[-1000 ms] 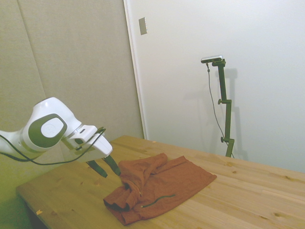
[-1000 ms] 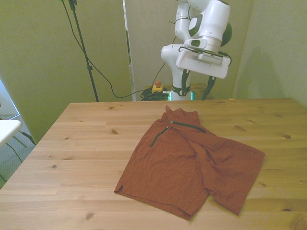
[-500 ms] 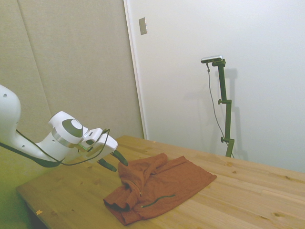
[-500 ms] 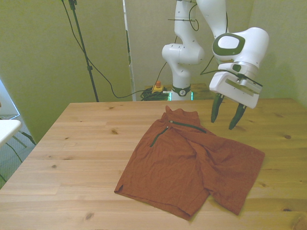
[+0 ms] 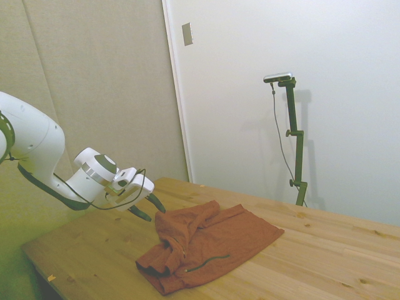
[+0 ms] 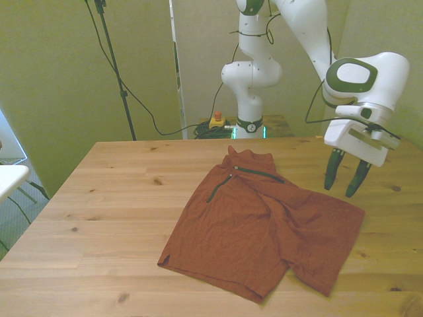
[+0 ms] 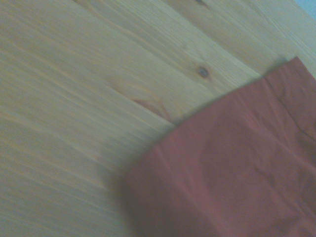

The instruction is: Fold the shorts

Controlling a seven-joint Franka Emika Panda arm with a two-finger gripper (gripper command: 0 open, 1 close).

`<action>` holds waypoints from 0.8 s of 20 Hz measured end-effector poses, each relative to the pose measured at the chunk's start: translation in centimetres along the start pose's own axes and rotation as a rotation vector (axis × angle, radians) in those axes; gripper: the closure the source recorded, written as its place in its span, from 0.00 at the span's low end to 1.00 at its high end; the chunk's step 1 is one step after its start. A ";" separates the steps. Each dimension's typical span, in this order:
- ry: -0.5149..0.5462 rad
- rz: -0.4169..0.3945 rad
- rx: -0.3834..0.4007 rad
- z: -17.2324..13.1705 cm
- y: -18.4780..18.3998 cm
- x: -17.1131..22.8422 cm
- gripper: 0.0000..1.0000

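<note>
Soft cloth on bare wood
The shorts [image 6: 261, 224] are matt, creased fabric; the counter [image 6: 112, 218] is smooth knotty pale wood; the pincer [image 6: 346, 179] looks dark plastic.

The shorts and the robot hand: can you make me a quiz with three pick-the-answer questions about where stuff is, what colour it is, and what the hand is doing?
1. In the front view, where is the gripper?
A. Over the shorts' middle
B. Near the shorts' edge on the front view's right
C. Off the table's left end

2. What colour are the shorts?
A. Rust orange
B. Blue
C. White

3. How is the gripper?
A. Shut on the shorts
B. Open, holding nothing
C. Shut on a cup

Answers:
1 B, its dark fingers hang just past the cloth's right edge.
2 A, the fabric is brick red-orange in every view.
3 B, the fingers stand apart with only air between them, above the table.
</note>
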State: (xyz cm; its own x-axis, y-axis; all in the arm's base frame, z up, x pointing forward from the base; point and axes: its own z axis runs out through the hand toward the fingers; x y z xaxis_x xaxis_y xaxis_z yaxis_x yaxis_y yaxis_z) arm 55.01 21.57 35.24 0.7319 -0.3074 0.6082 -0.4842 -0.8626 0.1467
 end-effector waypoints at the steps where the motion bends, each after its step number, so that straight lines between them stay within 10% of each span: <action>1: 0.004 -0.007 -0.002 -0.1 -0.8 -0.2 0.00; 16: -0.010 -0.015 -0.103 1.7 -3.5 0.2 0.00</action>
State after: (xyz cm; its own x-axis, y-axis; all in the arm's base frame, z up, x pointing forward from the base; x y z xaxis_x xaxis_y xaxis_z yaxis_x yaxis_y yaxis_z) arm 57.68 23.86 33.58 0.7439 -0.2998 0.5973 -0.5199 -0.8212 0.2353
